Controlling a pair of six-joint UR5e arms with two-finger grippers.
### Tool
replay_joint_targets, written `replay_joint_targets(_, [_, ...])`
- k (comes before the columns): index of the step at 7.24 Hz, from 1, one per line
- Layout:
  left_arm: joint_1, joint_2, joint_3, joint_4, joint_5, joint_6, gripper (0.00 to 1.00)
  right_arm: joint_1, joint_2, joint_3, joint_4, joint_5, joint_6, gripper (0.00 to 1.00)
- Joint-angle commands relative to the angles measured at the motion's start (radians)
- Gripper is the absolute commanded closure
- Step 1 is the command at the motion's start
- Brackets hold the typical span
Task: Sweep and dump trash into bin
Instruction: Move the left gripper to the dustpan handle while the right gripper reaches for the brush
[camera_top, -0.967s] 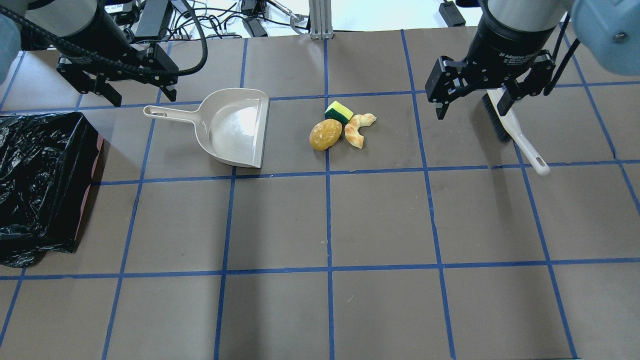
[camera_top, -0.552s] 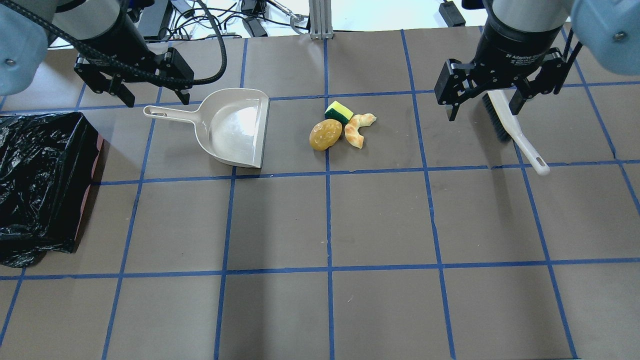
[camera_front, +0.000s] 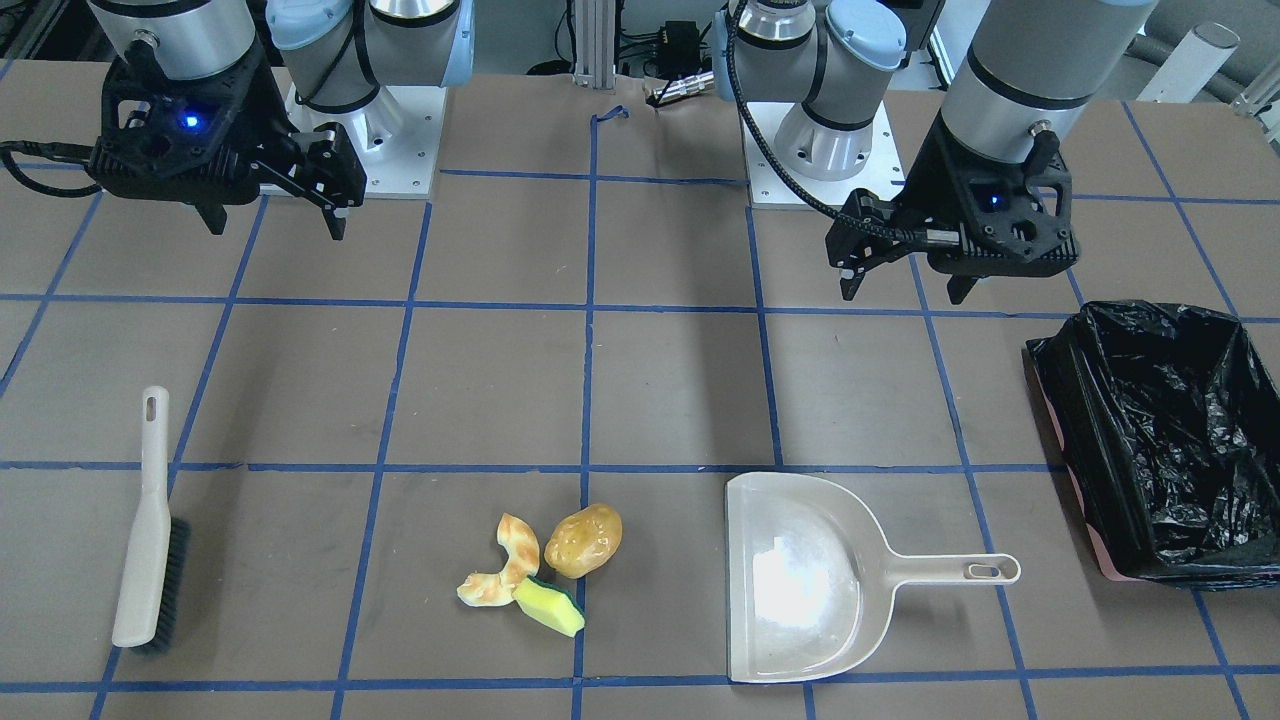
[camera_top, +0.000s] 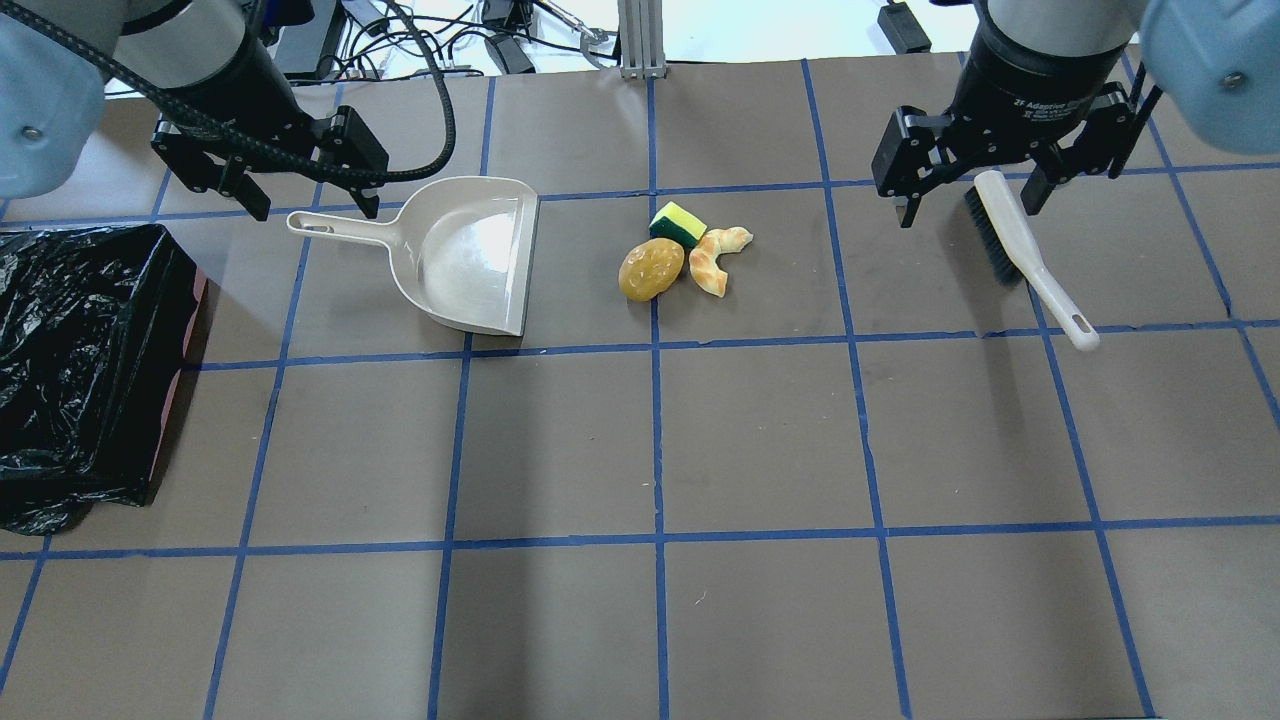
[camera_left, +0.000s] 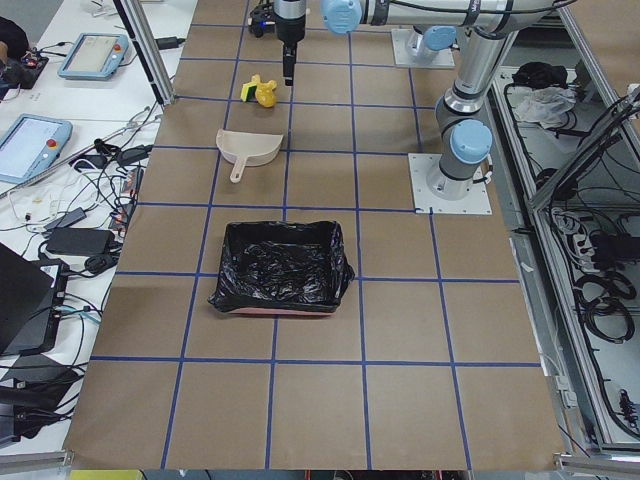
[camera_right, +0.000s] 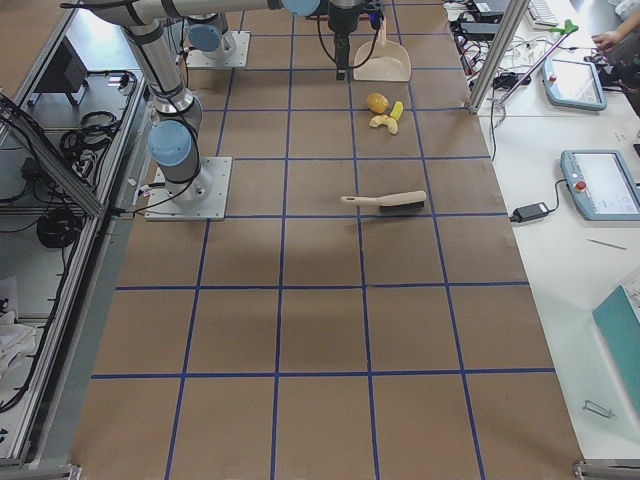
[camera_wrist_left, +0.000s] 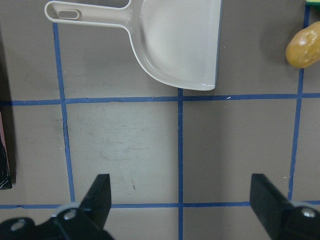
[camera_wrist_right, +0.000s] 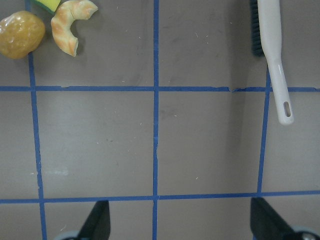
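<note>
The trash lies together mid-table: a brown-yellow potato (camera_top: 650, 269), a curled peel (camera_top: 716, 260) and a yellow-green sponge wedge (camera_top: 677, 225). In the front view they are the potato (camera_front: 583, 540), the peel (camera_front: 505, 565) and the sponge (camera_front: 550, 607). The black-bagged bin (camera_top: 150, 300) stands at the table's left end and also shows in the front view (camera_front: 1160, 440). My left gripper (camera_top: 310, 205) is open and empty, hovering high above bare table on my side of the dustpan. My right gripper (camera_top: 967, 210) is open and empty high above bare table beside the brush.
A beige dustpan (camera_top: 470, 255) lies left of the trash, mouth toward it, handle pointing at the bin. A white brush (camera_top: 1020, 250) with black bristles lies flat to the right of the trash. Blue tape lines grid the brown table.
My left gripper has barely moved. My right gripper has shifted slightly right, still over bare table. Nothing on the table has moved.
</note>
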Motion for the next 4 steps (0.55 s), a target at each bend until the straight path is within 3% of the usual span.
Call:
replay_joint_targets(1, [0.015, -0.014, -0.059, 0.026, 0.001, 0.081, 0.00, -0.035, 0.002, 0.043, -0.031, 0.004, -0.009, 0.00])
replay_joint_targets(2, [0.017, -0.043, -0.100, 0.091, 0.001, 0.086, 0.00, -0.072, 0.003, 0.063, -0.040, 0.004, -0.037, 0.01])
replay_joint_targets(4, [0.024, -0.090, -0.166, 0.202, 0.003, 0.170, 0.00, -0.173, 0.002, 0.154, -0.177, 0.007, -0.170, 0.02])
